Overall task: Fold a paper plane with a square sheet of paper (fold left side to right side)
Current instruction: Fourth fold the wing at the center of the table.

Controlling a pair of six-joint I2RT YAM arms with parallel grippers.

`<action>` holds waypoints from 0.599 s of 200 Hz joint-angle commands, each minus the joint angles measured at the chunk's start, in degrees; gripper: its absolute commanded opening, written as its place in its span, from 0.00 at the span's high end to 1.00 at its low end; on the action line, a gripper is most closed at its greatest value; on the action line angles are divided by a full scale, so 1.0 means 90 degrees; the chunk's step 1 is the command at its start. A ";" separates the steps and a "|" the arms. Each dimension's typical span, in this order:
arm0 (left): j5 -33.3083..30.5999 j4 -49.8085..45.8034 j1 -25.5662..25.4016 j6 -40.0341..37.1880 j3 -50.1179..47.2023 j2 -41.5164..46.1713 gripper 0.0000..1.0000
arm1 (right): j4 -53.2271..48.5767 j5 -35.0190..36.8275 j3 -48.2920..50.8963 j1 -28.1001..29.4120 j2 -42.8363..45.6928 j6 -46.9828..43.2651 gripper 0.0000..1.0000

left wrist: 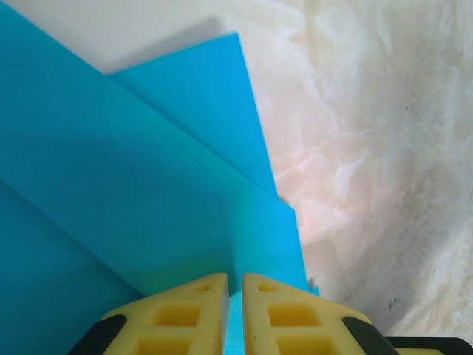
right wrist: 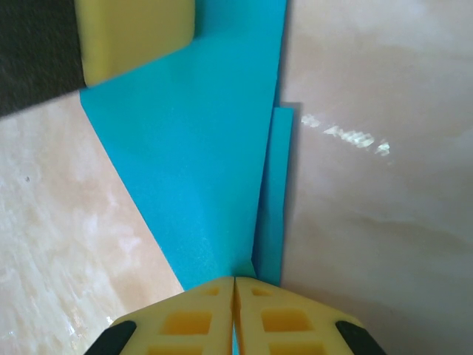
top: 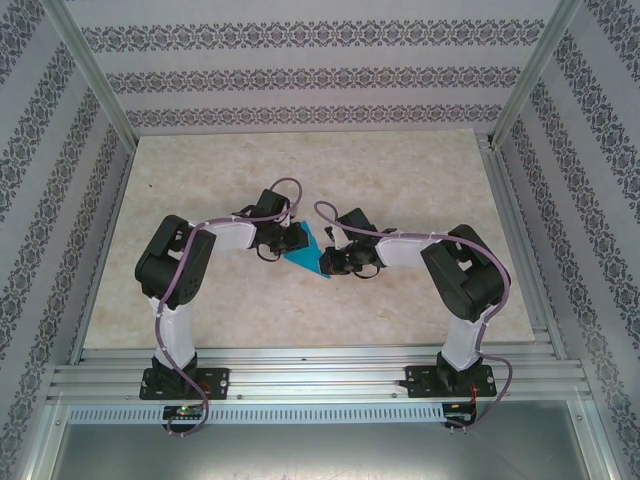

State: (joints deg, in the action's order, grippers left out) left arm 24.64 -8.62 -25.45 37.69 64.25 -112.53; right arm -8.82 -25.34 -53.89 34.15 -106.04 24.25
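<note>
The square sheet of paper [top: 305, 257], thin, smooth and cyan, lies partly folded near the middle of the marbled beige table [top: 400, 180]; I place everything else from it. The left gripper [left wrist: 234, 285] sits at the sheet's left side, its yellow hollow-celled fingers [left wrist: 185, 314] nearly together with a slit of blue between them. I think they slide over the paper, though the view is too tight to be sure. The right gripper [right wrist: 234, 285] is at the sheet's right side, fingers pressed closed on a creased edge. My judgement is that only the right grip pins the layers in line, while the left moves along the fold. The overlapping flaps show crisp, straight edges.
</note>
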 commanded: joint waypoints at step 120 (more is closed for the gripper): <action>-0.0793 -0.0896 0.1385 -0.1137 0.1027 -0.0361 0.84 | -0.0979 0.0628 0.0365 0.0112 -0.0365 -0.0050 0.90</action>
State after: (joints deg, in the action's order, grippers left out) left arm 20.56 -12.93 -15.66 31.40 72.42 -116.71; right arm -8.80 -25.34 -53.84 34.15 -106.04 24.27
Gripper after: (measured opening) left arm 0.160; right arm 0.098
